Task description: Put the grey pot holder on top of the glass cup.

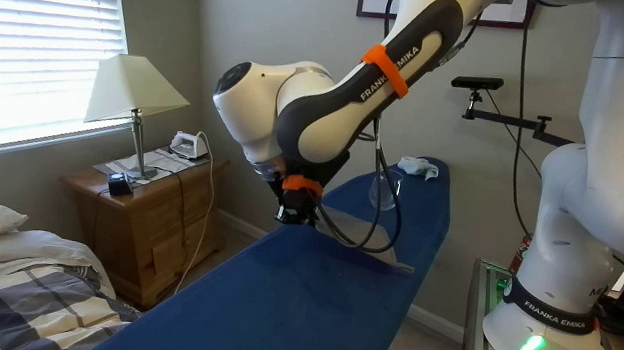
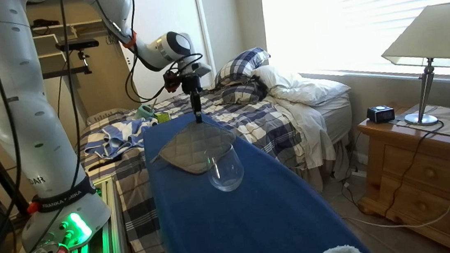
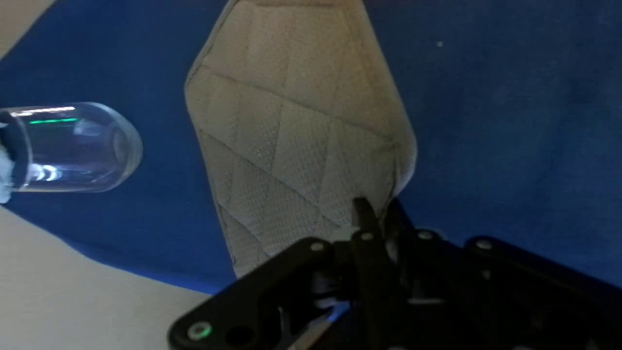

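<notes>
The grey pot holder (image 2: 189, 146) is a quilted square pad over the blue board. It also shows in an exterior view (image 1: 342, 222) and fills the middle of the wrist view (image 3: 296, 136). My gripper (image 2: 198, 118) is shut on one edge of it near a corner; the fingertips (image 3: 378, 211) pinch the fabric. That corner is raised and the pad slopes down from it; whether its far edge touches the board I cannot tell. The clear glass cup (image 2: 226, 172) stands upright beside the pad, apart from it in the wrist view (image 3: 82, 150).
The blue ironing board (image 1: 303, 303) is long and narrow. A white cloth (image 1: 418, 166) lies at its end beyond the cup. A bed (image 2: 222, 102) with a striped towel (image 2: 122, 134) adjoins the board. A nightstand with a lamp (image 1: 141, 150) stands nearby.
</notes>
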